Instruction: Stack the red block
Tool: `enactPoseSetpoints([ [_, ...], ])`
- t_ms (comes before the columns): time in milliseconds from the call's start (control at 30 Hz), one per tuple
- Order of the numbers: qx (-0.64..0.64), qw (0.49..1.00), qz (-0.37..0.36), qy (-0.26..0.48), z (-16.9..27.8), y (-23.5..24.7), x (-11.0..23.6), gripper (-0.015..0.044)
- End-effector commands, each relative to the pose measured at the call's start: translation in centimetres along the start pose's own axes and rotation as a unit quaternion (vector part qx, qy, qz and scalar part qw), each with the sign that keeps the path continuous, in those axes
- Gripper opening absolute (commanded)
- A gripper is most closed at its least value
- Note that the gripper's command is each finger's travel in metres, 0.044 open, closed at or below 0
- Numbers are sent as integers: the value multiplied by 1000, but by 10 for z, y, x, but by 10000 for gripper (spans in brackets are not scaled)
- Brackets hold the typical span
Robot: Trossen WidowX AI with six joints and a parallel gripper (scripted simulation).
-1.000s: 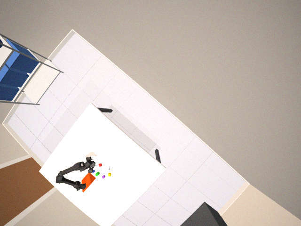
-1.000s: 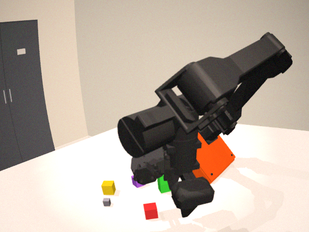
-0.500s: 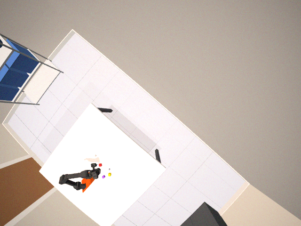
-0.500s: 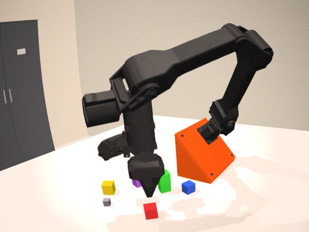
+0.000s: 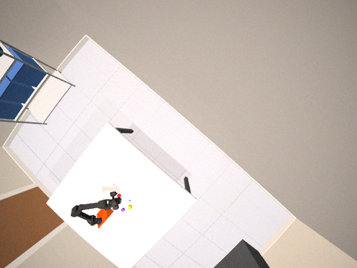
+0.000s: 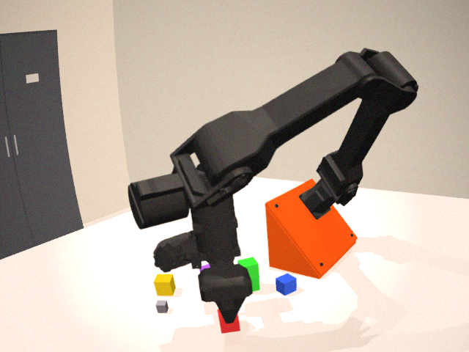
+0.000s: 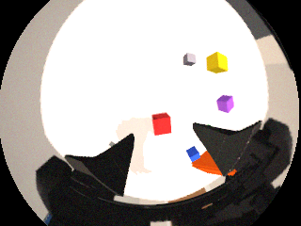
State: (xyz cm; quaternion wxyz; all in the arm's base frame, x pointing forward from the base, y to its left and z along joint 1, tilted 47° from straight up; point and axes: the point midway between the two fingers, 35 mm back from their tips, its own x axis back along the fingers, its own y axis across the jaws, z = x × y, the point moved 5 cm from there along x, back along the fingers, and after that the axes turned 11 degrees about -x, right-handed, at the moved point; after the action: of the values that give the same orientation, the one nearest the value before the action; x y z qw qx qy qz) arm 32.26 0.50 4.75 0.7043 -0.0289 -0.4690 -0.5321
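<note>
End effector point(image 6: 229, 316) hangs spread and empty just above the red block point(image 6: 230, 325) on the surface (near side, in front of the green tower point(image 6: 250, 273)), so lowering and clenching comes next.

Overexposed white glare, fisheye wrist distortion
</note>
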Motion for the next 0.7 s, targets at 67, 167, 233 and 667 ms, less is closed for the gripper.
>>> enactPoseSetpoints([
  [67, -3, 1000, -2, 2, 0, 0, -8, 440],
  [167, -3, 1000, -2, 2, 0, 0, -13, 440],
  [233, -3, 1000, -2, 2, 0, 0, -16, 440],
  [667, -3, 1000, -2, 3, 1, 0, -36, 440],
])
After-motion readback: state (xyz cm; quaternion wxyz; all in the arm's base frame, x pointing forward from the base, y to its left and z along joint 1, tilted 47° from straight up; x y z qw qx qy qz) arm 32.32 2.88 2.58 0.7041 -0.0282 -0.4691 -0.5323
